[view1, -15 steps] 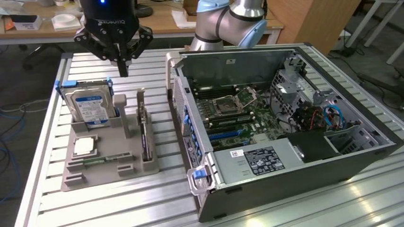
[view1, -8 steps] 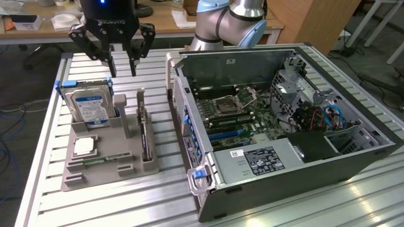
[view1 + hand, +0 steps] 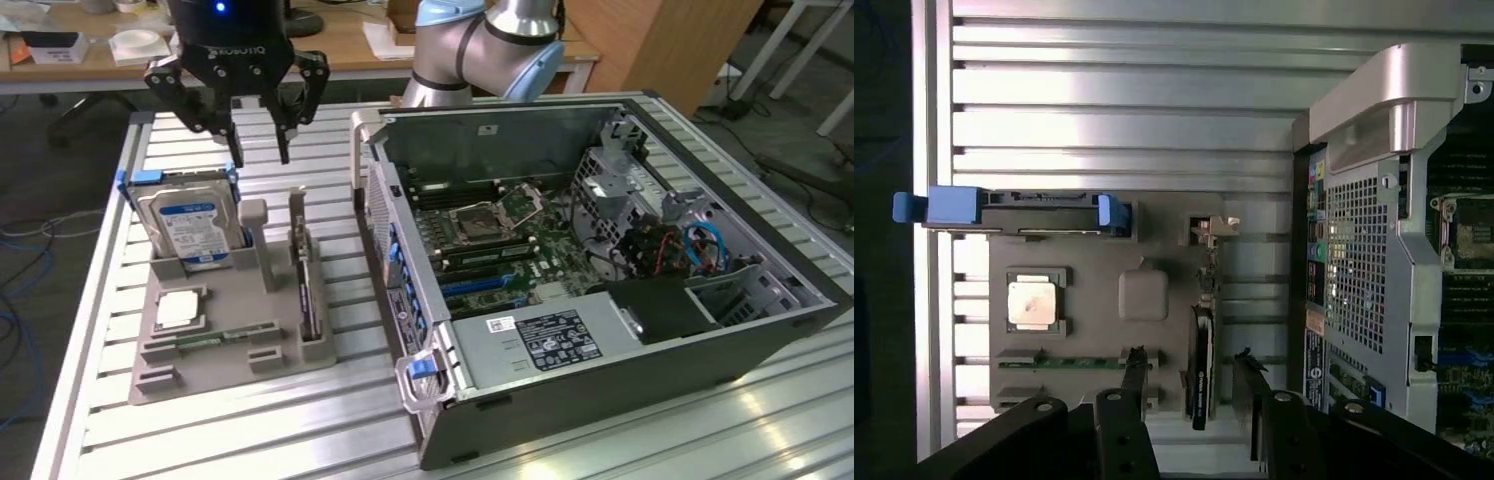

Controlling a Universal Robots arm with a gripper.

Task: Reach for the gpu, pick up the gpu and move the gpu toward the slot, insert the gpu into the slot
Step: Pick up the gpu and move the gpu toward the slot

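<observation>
Black, empty, spread wide: hovering the gripper above the edge-standing gpu, flanking its long axis crosswise.

Your exterior camera sits high and back, angled down across the ribbed aluminium table, with the grey plastic parts tray on the exterior view's left and the open black computer case on its right. Your wrist camera rides above the black gripper, facing straight down, much nearer. Both views share the tray, the blue-railed silver hard drive and the case's perforated wall.
</observation>
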